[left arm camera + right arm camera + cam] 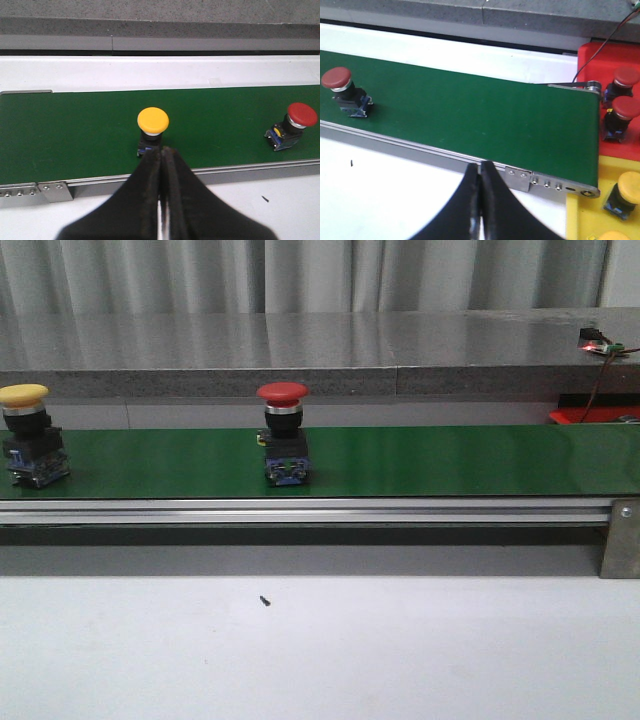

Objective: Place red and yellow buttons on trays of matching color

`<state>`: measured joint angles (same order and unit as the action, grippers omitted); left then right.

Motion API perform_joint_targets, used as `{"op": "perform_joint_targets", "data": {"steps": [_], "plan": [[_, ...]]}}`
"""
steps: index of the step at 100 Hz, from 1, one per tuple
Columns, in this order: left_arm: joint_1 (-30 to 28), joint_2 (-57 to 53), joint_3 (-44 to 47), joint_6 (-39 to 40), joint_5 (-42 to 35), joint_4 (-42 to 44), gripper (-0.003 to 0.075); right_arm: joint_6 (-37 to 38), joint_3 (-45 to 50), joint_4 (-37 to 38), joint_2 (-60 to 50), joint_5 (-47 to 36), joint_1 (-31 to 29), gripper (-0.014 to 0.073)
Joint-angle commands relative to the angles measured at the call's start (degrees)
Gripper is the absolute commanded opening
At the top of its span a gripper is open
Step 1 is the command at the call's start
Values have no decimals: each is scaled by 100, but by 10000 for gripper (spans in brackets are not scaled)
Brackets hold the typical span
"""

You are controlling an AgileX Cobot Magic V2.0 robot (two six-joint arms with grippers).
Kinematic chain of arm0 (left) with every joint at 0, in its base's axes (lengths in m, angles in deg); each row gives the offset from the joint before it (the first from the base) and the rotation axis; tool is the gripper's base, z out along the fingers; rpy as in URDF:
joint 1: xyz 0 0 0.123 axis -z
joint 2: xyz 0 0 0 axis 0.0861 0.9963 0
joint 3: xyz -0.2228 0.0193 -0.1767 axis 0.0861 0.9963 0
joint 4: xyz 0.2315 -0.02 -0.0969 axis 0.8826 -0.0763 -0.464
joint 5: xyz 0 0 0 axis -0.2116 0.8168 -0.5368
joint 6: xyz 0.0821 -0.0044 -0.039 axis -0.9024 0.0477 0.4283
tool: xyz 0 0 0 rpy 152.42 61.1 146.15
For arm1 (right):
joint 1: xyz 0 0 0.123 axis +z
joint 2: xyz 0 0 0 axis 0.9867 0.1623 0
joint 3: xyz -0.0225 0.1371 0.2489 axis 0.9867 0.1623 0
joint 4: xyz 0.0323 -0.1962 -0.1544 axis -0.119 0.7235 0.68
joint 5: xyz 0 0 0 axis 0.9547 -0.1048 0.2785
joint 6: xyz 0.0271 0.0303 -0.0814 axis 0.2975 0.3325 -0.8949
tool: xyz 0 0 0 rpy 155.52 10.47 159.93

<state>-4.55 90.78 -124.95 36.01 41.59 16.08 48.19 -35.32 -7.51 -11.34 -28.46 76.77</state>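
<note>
We see left claw (164, 200) closed, empty | right claw (480, 200) closed, empty | yellow button (27, 435), red button (284, 435) upright on green belt (450, 460)

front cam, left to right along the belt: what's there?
yellow button → red button → bare green belt → metal end bracket, with a bit of red tray behind the belt at the far right.

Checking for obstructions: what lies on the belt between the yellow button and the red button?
Nothing. In the front view, only bare green belt separates the yellow button from the red button; the left wrist view shows the same.
</note>
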Motion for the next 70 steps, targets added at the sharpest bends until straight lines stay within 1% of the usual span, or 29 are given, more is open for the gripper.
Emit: {"op": "perform_joint_targets", "data": {"steps": [1, 11, 18, 22, 23, 25, 30, 37, 43, 52, 70], "plan": [[45, -26, -152, 17, -328, -129, -20, -74, -519, -133, 482, -9, 6, -32], [45, -26, -152, 17, -328, -129, -20, -74, -877, -133, 1044, 139, 18, 30], [45, -26, -152, 17, -338, -129, -20, -74, -1098, -133, 1426, 235, 91, 126], [45, -26, -152, 17, -338, -129, -20, -81, -1197, -133, 1637, 259, 175, 213], [45, -26, -152, 17, -338, -129, -20, -90, -1233, -133, 1670, 264, 192, 247], [45, -26, -152, 17, -338, -129, -20, -99, -1286, -133, 1770, 264, 246, 282], [45, -26, -152, 17, -338, -129, -20, -116, -1409, -133, 1998, 231, 394, 422], [45, -26, -152, 17, -338, -129, -20, -116, -1606, -133, 2319, 225, 621, 552], [45, -26, -152, 17, -338, -129, -20, -116, -1769, -133, 2612, 233, 831, 587], [45, -26, -152, 17, -338, -129, -20, -116, -2047, -140, 3018, 293, 1119, 571], [45, -26, -152, 17, -338, -129, -20, -116, -2573, -135, 3731, 440, 1741, 571]]}}
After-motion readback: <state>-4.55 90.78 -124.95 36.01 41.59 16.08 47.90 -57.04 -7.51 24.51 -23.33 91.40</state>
